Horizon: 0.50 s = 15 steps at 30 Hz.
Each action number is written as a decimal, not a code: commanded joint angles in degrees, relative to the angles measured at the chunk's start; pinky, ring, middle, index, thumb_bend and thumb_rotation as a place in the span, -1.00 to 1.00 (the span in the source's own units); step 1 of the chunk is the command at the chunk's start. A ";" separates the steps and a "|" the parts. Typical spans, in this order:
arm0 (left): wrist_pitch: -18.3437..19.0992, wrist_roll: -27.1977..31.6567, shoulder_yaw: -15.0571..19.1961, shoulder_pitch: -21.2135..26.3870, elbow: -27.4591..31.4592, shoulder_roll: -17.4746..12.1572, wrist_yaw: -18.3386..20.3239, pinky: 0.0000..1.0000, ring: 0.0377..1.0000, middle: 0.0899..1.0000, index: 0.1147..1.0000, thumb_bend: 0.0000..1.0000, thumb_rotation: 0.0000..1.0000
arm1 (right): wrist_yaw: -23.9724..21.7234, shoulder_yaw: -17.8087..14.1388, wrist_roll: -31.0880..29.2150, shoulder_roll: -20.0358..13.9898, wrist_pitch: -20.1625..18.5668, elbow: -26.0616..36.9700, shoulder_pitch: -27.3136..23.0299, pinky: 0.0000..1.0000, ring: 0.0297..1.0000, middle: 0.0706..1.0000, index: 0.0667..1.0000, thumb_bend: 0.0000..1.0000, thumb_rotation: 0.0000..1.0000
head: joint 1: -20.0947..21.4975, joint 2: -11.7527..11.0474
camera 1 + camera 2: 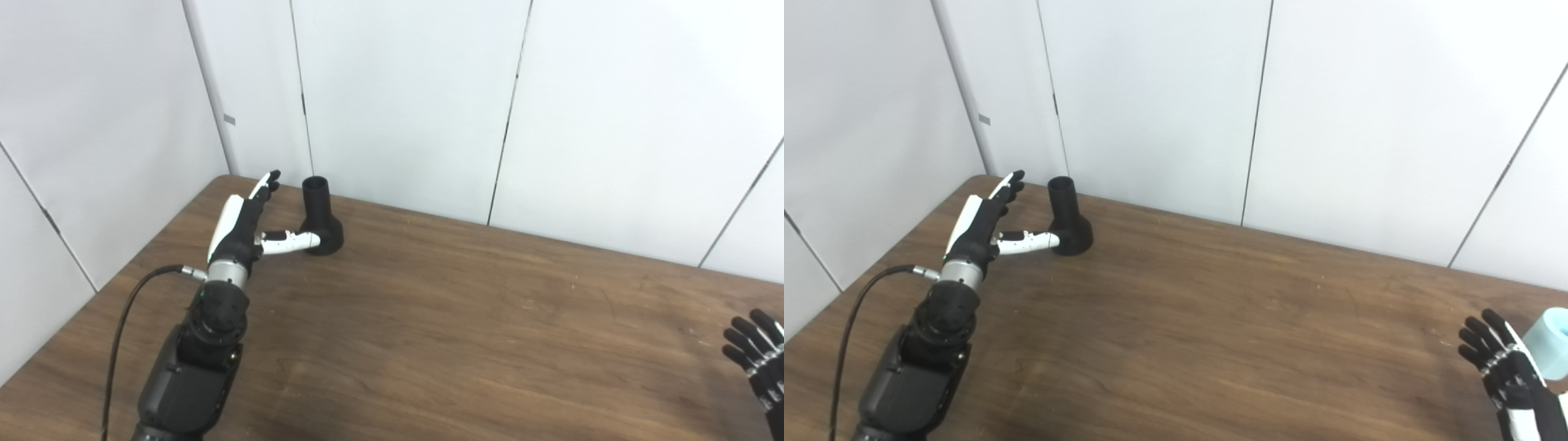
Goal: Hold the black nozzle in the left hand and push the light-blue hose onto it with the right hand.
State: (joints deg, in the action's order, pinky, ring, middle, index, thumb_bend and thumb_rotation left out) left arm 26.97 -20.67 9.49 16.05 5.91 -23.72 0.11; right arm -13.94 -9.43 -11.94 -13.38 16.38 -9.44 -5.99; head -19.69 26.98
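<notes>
The black nozzle (321, 215) stands upright on its wide base at the far left of the table, narrow open end up. My left hand (248, 223) is open just left of it, fingers stretched toward the wall, and its thumb reaches across to the nozzle's base. The light-blue hose (1549, 352) shows only in the right eye view, as a pale blue cylinder at the right edge. My right hand (1503, 367) is open with fingers spread, just left of the hose and not holding it.
The brown wooden table (465, 318) stretches between the two hands. White wall panels (404, 98) close off the back and left sides close behind the nozzle. A black cable (122, 318) loops off my left forearm.
</notes>
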 commanded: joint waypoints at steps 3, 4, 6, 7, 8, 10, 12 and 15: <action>-0.06 -6.95 -0.52 5.27 -4.88 -2.06 2.77 1.00 1.00 0.90 0.81 0.85 -0.42 | -0.94 1.56 -1.56 3.16 0.52 -5.16 5.79 0.72 0.75 0.75 0.81 0.26 0.74 | 0.00 0.05; -0.06 -8.02 -0.46 5.87 -6.07 -2.08 3.37 1.00 1.00 0.90 0.81 0.86 -0.41 | -1.07 1.53 -1.64 3.17 0.48 -5.20 5.77 0.72 0.75 0.75 0.81 0.26 0.74 | 0.00 0.05; -0.05 -9.75 -0.13 6.92 -7.96 -1.88 4.50 1.00 0.99 0.90 0.81 0.88 -0.37 | -1.27 1.43 -1.72 3.15 0.43 -5.58 5.59 0.72 0.75 0.75 0.81 0.26 0.73 | 0.17 0.12; -0.05 -10.47 -0.03 7.43 -8.85 -1.81 5.01 1.00 1.00 0.91 0.81 0.88 -0.36 | -1.30 1.41 -1.71 3.17 0.34 -5.69 5.52 0.72 0.75 0.75 0.81 0.26 0.73 | 0.15 0.15; -0.05 -11.15 0.00 7.98 -9.82 -1.78 5.43 1.00 1.00 0.92 0.81 0.89 -0.34 | -1.27 1.41 -1.64 3.23 0.22 -5.67 5.52 0.72 0.75 0.74 0.81 0.25 0.73 | 0.18 0.16; -0.06 -12.18 0.06 8.90 -11.35 -1.74 6.14 1.00 1.00 0.93 0.82 0.91 -0.32 | -1.18 1.45 -1.48 3.33 0.00 -5.48 5.60 0.72 0.74 0.74 0.81 0.24 0.73 | 0.16 0.19; -0.06 -13.11 0.01 9.77 -12.74 -1.81 6.76 1.00 1.00 0.93 0.82 0.92 -0.31 | -1.11 1.49 -1.37 3.33 -0.23 -5.22 5.66 0.72 0.74 0.74 0.81 0.24 0.73 | 0.34 0.20; -0.06 -14.00 -0.06 10.76 -14.42 -1.87 7.54 1.00 1.00 0.93 0.82 0.92 -0.28 | -1.10 1.50 -1.33 3.25 -0.57 -4.91 5.78 0.71 0.74 0.74 0.81 0.24 0.73 | 0.52 0.26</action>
State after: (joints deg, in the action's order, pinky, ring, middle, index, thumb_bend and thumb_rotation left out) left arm 27.32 -33.29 9.07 23.94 -9.37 -23.80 7.91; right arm -15.09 -9.42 -12.25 -13.38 16.16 -9.38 -5.98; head -19.16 27.16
